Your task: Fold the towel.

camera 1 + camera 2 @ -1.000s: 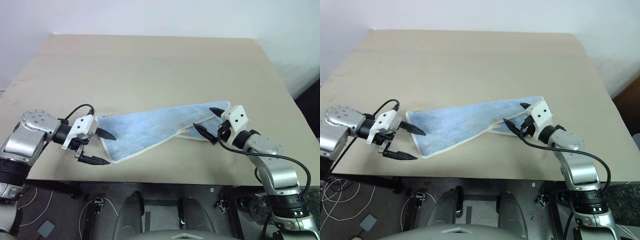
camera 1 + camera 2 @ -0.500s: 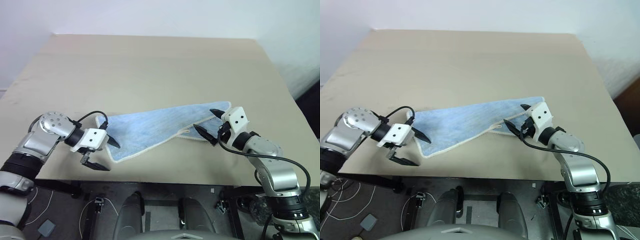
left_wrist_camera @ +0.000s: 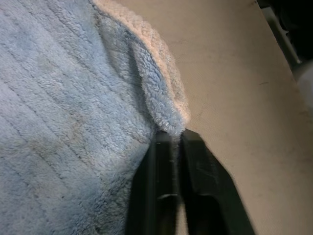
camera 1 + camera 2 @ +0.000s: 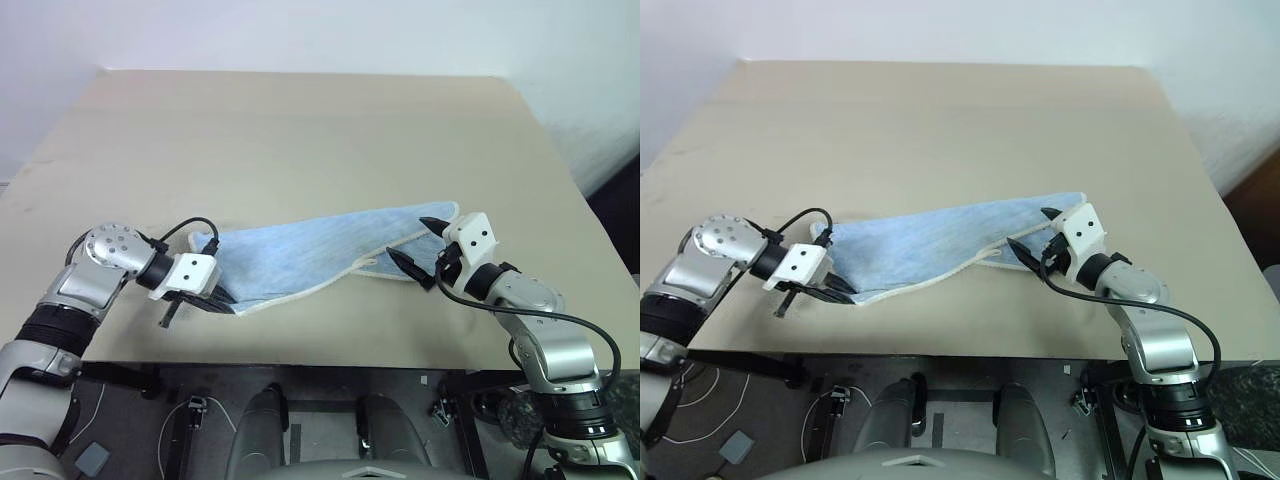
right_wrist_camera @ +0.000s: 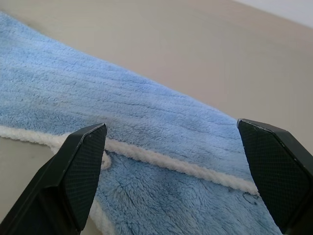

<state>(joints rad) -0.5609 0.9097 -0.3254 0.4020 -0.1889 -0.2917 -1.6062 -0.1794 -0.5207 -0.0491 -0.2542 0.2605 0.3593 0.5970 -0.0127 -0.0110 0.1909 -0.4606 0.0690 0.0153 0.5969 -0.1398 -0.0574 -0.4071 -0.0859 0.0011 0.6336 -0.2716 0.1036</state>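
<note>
The light-blue towel (image 4: 310, 250) lies partly folded near the front edge of the tan table (image 4: 300, 130), its whitish edging running along the near side. My left gripper (image 4: 224, 299) is at the towel's near left corner, shut on the edging (image 3: 166, 110); the left wrist view shows the cloth pinched between the two closed fingers (image 3: 161, 196). My right gripper (image 4: 409, 238) is open over the towel's right end, one finger on either side of the folded edge (image 5: 161, 159), with nothing gripped.
The table's front edge (image 4: 330, 362) runs close below both grippers. Bare tabletop stretches behind the towel to the far edge. Cables lie on the floor (image 4: 90, 455) under the left side.
My left gripper moved in over the towel's near left corner and went from open to shut on its edge, bunching the corner slightly. The right arm has not moved.
</note>
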